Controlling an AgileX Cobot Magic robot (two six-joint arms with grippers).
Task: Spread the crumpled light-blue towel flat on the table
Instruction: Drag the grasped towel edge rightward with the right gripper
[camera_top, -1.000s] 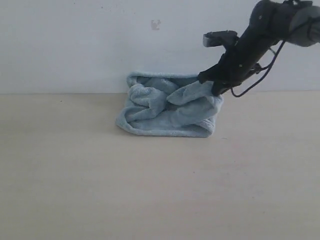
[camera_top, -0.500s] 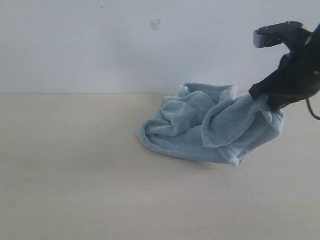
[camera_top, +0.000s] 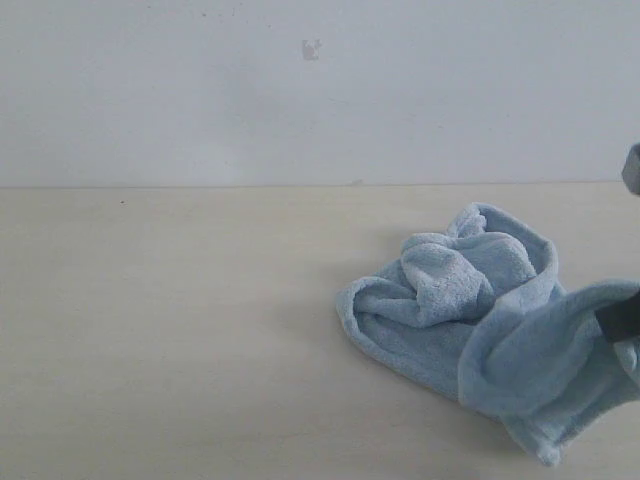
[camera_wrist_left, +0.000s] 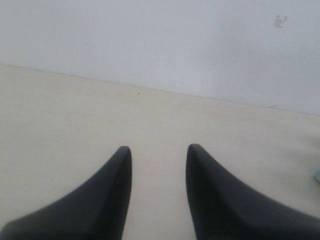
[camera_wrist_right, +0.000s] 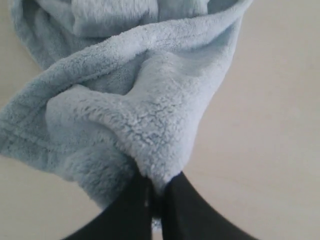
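Pinching a fold of the towel (camera_wrist_right: 150, 125) between jaws pressed together, the right pincer (camera_wrist_right: 156, 189) is shown at the right edge of the exterior view. One edge is held raised off the worktop (camera_top: 180, 340), presumably so that the bunched cloth can be drawn open. The rest of the towel lies heaped and crumpled on the worktop, right of centre. The left pincer (camera_wrist_left: 157, 150) is held spread and empty over bare worktop, well apart from the cloth, probably in readiness for a second corner.
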